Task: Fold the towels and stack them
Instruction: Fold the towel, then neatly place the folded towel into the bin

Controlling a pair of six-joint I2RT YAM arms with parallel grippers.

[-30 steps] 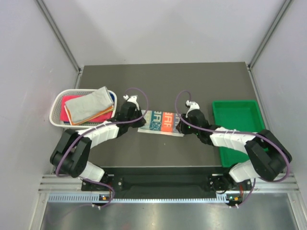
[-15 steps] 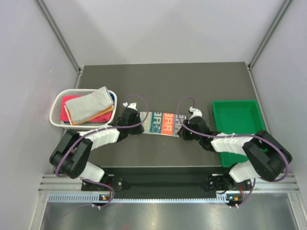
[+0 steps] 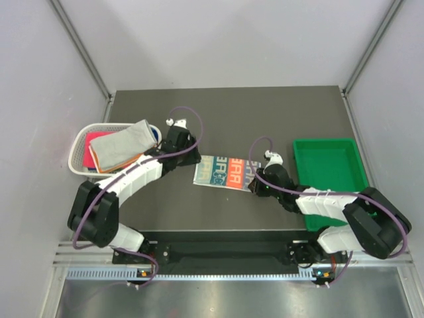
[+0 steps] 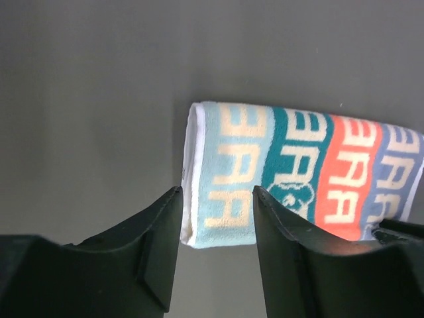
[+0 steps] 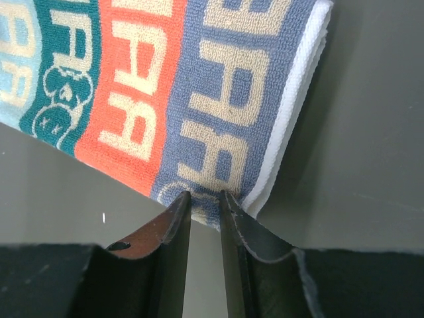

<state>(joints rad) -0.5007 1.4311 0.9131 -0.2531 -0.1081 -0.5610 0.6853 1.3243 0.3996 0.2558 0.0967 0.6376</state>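
Printed towel [image 3: 223, 171] now free of left claw [image 4: 216, 193]

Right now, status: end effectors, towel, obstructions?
Left end effector open over left end of printed towel. Right end effector pinching its right corner. Towel folded, flat. Basket and green tray stand apart from it.

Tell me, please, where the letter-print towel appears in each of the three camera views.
Top external: the letter-print towel lies mid-way across the table, between the left gripper and the right gripper.
Left wrist: centre to right edge, its folded end just beyond the open fingers.
Right wrist: it fills the upper half, its lower corner gripped between the fingers.
Shared landmark: the towel's orange-red stripe, visible in all three.
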